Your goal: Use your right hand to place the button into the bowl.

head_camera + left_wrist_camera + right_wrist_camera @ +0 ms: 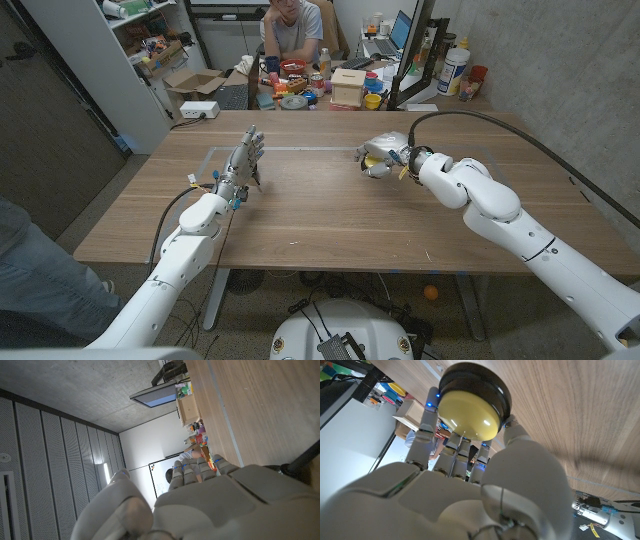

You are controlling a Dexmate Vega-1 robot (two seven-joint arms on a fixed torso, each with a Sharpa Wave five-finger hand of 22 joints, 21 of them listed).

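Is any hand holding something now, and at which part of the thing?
The right hand grips the yellow button by the sides of its black base. The left hand holds nothing.

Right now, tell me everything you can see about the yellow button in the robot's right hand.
The button is a round push button: a glossy, slightly domed yellow cap set in a wider black ring-shaped base, both looking like plastic. The right hand holds it, fingers on one side of the base and the thumb on the other. In the right wrist view the yellow face is turned toward the camera. In the head view it shows as a bit of yellow in the hand over the middle of the wooden table.
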